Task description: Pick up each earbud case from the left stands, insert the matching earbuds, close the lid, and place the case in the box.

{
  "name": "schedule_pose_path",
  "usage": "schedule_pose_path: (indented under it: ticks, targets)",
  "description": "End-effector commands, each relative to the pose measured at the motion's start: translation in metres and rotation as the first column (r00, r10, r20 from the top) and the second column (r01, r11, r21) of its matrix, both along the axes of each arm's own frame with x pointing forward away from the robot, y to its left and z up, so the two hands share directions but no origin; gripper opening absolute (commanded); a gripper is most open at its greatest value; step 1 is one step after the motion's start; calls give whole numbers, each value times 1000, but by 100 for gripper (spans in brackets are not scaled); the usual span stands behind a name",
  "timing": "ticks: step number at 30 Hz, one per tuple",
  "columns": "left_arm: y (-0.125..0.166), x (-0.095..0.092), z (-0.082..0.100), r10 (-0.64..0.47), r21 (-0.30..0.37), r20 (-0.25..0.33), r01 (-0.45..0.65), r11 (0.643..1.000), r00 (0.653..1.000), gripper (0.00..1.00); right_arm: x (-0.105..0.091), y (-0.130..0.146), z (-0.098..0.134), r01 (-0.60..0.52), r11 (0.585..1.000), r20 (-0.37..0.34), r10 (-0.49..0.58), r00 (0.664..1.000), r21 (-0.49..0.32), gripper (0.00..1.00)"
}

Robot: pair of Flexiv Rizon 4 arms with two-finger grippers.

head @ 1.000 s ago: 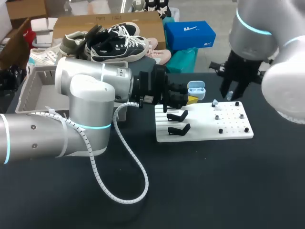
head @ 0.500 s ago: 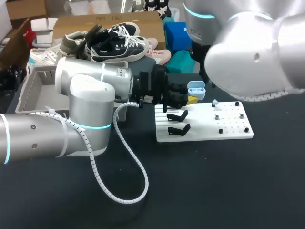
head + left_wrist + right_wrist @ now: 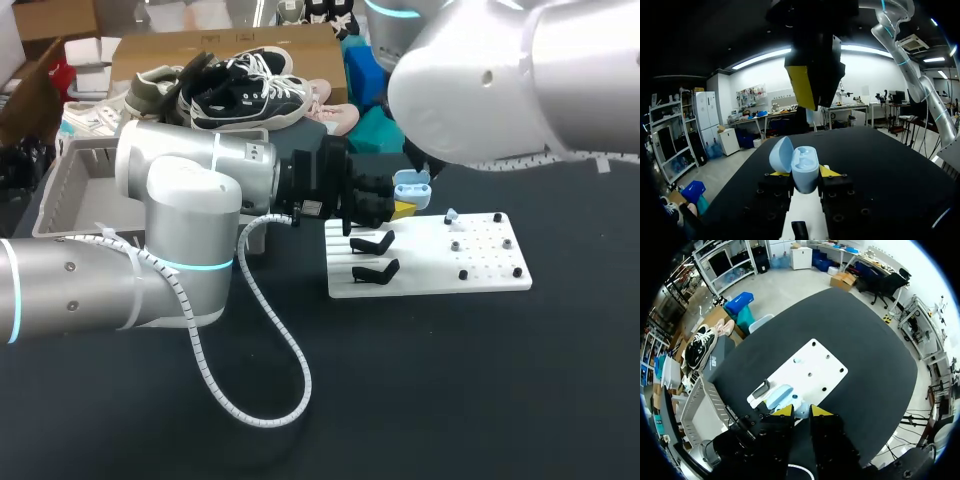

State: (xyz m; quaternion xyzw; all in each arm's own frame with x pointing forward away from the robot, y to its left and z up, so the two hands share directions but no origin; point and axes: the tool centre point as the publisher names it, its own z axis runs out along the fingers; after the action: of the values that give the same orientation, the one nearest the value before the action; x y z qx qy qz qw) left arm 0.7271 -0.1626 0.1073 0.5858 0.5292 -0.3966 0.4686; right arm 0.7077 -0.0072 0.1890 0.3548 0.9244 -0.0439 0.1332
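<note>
**Earbud insertion: case held open**

Left gripper (image 3: 803, 176): fingers pinch the blue earbud case (image 3: 805, 161) from both sides, lid up, just off the middle of the white board's (image 3: 430, 262) far edge. Right gripper (image 3: 801, 411) hangs over that same spot. Cannot tell if it grips an earbud. Judged step: insertion. Next move calls for a straight, aligned descent into a socket.

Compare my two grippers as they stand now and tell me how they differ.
The left gripper lies roughly level over the table, while the right gripper points down from above. The left gripper is shut on the open light blue earbud case. The right gripper hangs over that case, and I cannot tell whether it holds anything. Both are black with yellow tips.
</note>
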Motion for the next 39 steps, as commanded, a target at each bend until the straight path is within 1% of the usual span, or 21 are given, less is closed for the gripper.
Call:
schedule_pose_path:
  ticks: [1, 6, 17, 28, 39]
  targets:
    - [0, -1, 0, 2, -2, 2, -2, 1000, 1000, 0, 1, 6, -2, -1, 1000, -7, 1, 1000, -8, 0]
    - [0, -1, 0, 2, -2, 2, -2, 1000, 1000, 0, 4, 6, -10, -5, 1000, -19, 5, 1000, 20, 0]
    - [0, -1, 0, 2, -2, 2, -2, 1000, 1000, 0, 9, 4, -13, -7, 999, -15, 7, 1000, 31, 0]
    - [0, -1, 0, 2, -2, 2, -2, 1000, 1000, 0, 11, 5, -21, -15, 999, -33, 16, 999, 43, 0]
    - [0, -1, 0, 2, -2, 2, -2, 1000, 1000, 0, 13, 5, -24, -20, 999, -42, 22, 999, 44, 0]
